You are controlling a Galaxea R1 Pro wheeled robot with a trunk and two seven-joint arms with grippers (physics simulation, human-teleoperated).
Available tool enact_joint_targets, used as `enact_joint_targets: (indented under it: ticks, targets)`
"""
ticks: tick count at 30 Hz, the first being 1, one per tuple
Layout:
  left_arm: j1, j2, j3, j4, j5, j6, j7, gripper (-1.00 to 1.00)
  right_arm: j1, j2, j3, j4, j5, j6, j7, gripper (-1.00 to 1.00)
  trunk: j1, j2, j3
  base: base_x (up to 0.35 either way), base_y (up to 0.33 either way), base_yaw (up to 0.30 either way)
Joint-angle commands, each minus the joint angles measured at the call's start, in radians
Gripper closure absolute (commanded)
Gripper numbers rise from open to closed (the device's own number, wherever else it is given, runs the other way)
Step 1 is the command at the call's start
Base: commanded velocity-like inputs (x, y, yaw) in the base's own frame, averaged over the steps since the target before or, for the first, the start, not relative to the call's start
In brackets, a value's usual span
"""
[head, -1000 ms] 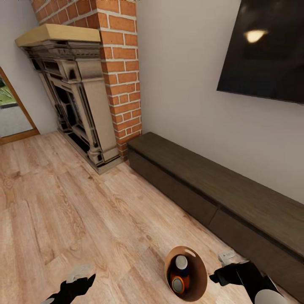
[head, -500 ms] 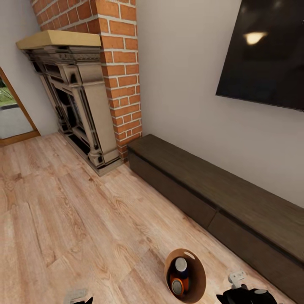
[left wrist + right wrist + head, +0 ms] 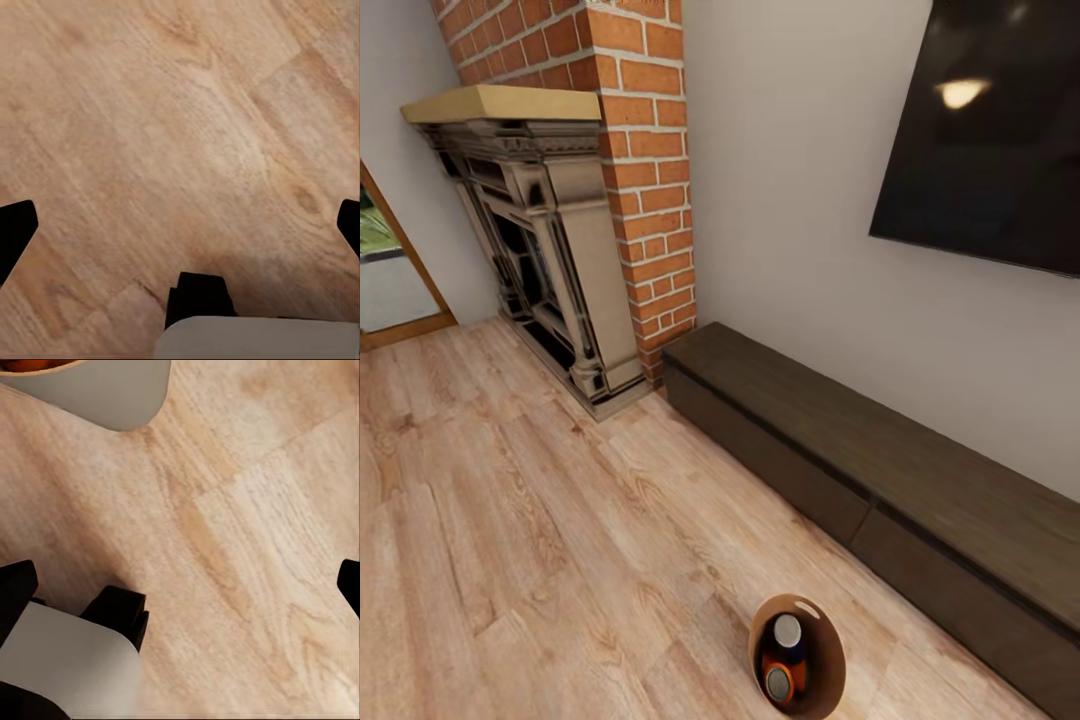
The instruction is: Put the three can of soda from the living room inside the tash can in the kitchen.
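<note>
Where the wood-plank floor (image 3: 540,540) runs up to the long low dark cabinet (image 3: 880,470), the tash can (image 3: 797,655) stands upright on the boards, near the cabinet's front but apart from it. Looking down into its brown inside from my head, I see an orange and a dark blue soda can (image 3: 784,655) in it: two round grey tops are plain, one nearer the far wall of the bin and one nearer me, with orange between them. Whether a third can lies beneath them I cannot tell.

Behind the bin rises the red brick fireplace (image 3: 640,190) with its pale mantel, and the black TV (image 3: 990,130) hangs on the wall above the cabinet.

My left gripper (image 3: 180,225) points at bare planks, its dark fingertips spread wide to both edges of its wrist view, nothing between them. My right gripper (image 3: 180,585) is spread just as wide and empty over the floor, with the bin's pale outer wall (image 3: 97,386) beyond it, a sliver of orange showing at the rim.
</note>
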Motion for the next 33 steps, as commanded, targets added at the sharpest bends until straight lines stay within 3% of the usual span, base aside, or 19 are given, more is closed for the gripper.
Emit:
enact_joint_targets:
  ticks: [1,10,11,15,16,19,21,22,27,33]
  targets:
    - [0.010,0.000,0.000,0.001,0.001,-0.011,0.001,-1.00,0.010,0.000,0.000,0.010,-0.003,-0.015,-0.017,-1.00,-0.004,0.007,0.003,0.000,0.000,0.000]
    - [0.078,-0.004,0.003,0.006,0.004,-0.054,0.046,-1.00,0.060,-0.007,0.000,0.081,-0.010,-0.110,-0.077,-1.00,-0.038,0.070,0.032,0.000,0.000,0.000]
    - [0.110,-0.005,0.003,0.007,0.004,-0.060,0.075,-1.00,0.074,-0.011,0.000,0.099,-0.011,-0.132,-0.083,-1.00,-0.042,0.077,0.035,0.000,0.000,0.000]
    - [0.156,-0.006,0.004,0.007,0.007,-0.075,0.096,-1.00,0.090,-0.019,0.000,0.144,-0.011,-0.150,-0.089,-1.00,-0.058,0.105,0.047,0.000,0.000,0.000]
    - [0.191,-0.005,0.005,0.008,0.008,-0.111,0.104,-1.00,0.100,-0.032,0.000,0.194,-0.012,-0.174,-0.103,-1.00,-0.061,0.112,0.050,0.000,0.000,0.000]
    - [0.218,-0.004,0.006,0.011,0.009,-0.143,0.108,-1.00,0.108,-0.045,0.000,0.255,-0.011,-0.207,-0.146,-1.00,-0.073,0.133,0.060,0.000,0.000,0.000]
    - [0.249,-0.004,0.006,0.049,0.011,-0.209,0.112,-1.00,0.138,-0.058,0.002,0.379,-0.004,-0.252,-0.287,-1.00,-0.081,0.147,0.066,0.000,0.000,0.000]
    - [0.261,-0.006,0.006,0.060,0.015,-0.236,0.112,-1.00,0.146,-0.058,0.002,0.395,-0.004,-0.257,-0.305,-1.00,-0.084,0.154,0.069,0.000,0.000,0.000]
    - [0.312,-0.010,0.007,0.075,0.042,-0.315,0.112,-1.00,0.166,-0.059,0.002,0.417,-0.008,-0.263,-0.333,-1.00,-0.104,0.189,0.085,0.000,0.000,0.000]
    - [0.342,-0.014,0.006,0.080,0.056,-0.351,0.112,-1.00,0.188,-0.054,0.001,0.437,-0.011,-0.259,-0.348,-1.00,-0.127,0.231,0.104,0.000,0.000,0.000]
